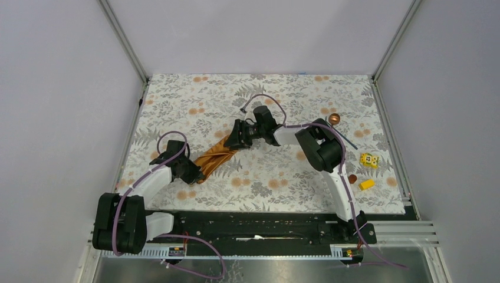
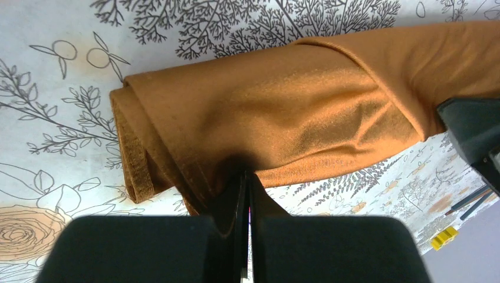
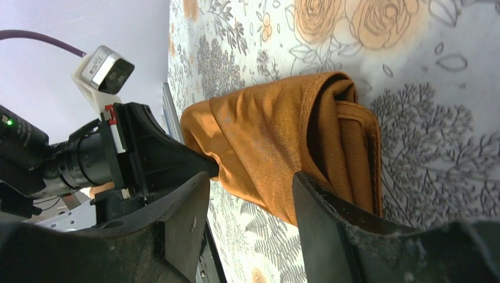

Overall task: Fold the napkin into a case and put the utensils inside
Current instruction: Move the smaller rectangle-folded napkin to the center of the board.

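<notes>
1. Find the left gripper (image 2: 245, 180) nearest the arm bases, left of centre. Its jaws are pressed together and pinch the lower hem of the napkin (image 1: 215, 156) near that cloth's near-left end.
2. On the near right of the table (image 1: 265, 177), note one yellow block (image 1: 366, 184) with a small brown disc (image 1: 352, 178) just beside it. Both lie well apart from the cloth.
3. Check the napkin itself. It is folded into a long, narrow, layered strip. It runs diagonally from the left gripper away and to the right, lying on the floral table surface. The left wrist view shows stacked folded layers at its end and a diagonal fold across the top.
4. Find the right gripper (image 3: 250, 177) at the far end of the strip. Its jaws stand apart and straddle the cloth. Bare table shows between one finger and the fabric. You cannot tell whether the other finger touches the cloth.
5. Farther right, note a second yellow block (image 1: 369, 159).
6. Farthest back, on the right, find the utensils (image 1: 349, 141). They are slim dark handles, one with a round copper bowl. They lie on the table outside the napkin, well apart from it and partly hidden by the right arm.
</notes>
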You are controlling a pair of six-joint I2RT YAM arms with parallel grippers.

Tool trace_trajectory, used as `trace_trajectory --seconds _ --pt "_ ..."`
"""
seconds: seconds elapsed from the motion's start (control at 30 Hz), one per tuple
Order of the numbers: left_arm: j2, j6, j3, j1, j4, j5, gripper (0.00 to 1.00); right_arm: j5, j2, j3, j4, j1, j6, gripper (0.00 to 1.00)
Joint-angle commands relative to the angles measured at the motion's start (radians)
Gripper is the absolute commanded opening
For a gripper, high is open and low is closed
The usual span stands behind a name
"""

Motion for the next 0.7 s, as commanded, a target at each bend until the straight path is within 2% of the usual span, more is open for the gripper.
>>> trace_trajectory --seconds 0.0,0.1,0.2,0.3,0.5,0.67 --pt "-0.014 0.003 -0.010 0.009 -0.058 -0.132 0.00 0.020 -0.062 -0.077 0.015 0.001 -0.018 0.61" --pt "-0.053 0.027 0.016 0.010 -0.076 -0.112 0.02 0.040 -0.092 -0.039 -0.082 0.001 -0.083 0.62" --pt "-0.124 0.058 0.060 0.010 -0.103 -0.066 0.19 0.047 -0.133 0.010 -0.154 0.001 -0.123 0.63" --pt "-0.195 0.062 0.085 0.010 -0.108 -0.016 0.30 0.037 -0.166 0.025 -0.159 0.002 -0.113 0.64" --pt "-0.147 0.061 0.111 0.028 -0.095 -0.041 0.33 0.009 -0.143 -0.026 -0.042 0.006 -0.036 0.64" --pt "-0.058 0.069 0.065 0.062 -0.059 -0.087 0.29 0.020 -0.106 -0.081 0.021 0.007 -0.010 0.64"
